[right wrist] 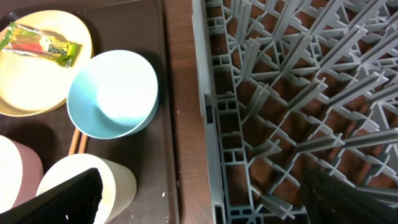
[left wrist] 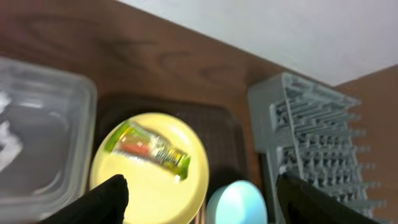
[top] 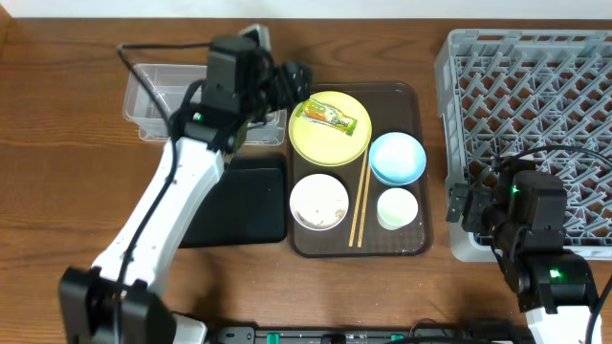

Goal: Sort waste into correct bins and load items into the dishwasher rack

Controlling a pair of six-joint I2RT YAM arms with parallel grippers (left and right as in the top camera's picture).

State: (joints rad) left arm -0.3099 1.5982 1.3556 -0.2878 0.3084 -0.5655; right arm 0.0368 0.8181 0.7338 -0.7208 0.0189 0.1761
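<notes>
Waste-sorting step in hand. Left claw (left wrist: 200, 190) spread, empty, poised over snack wrapper (left wrist: 148, 147) lying on yellow plate (left wrist: 155, 194). Next likely: descend, pinch wrapper across middle, carry to clear tub (left wrist: 43, 124). Right claw (right wrist: 202, 190) spread, idle beside dishwasher rack (right wrist: 280, 93)

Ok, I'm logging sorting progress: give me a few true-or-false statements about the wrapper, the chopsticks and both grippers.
1. The snack wrapper lies on the yellow plate. True.
2. The right gripper is open near the dishwasher rack's edge. True.
3. The chopsticks stand in the dishwasher rack. False: they lie on the brown tray.
4. The left gripper grips the snack wrapper. False: it is open and holds nothing.
5. The light blue bowl sits on the brown tray. True.
</notes>
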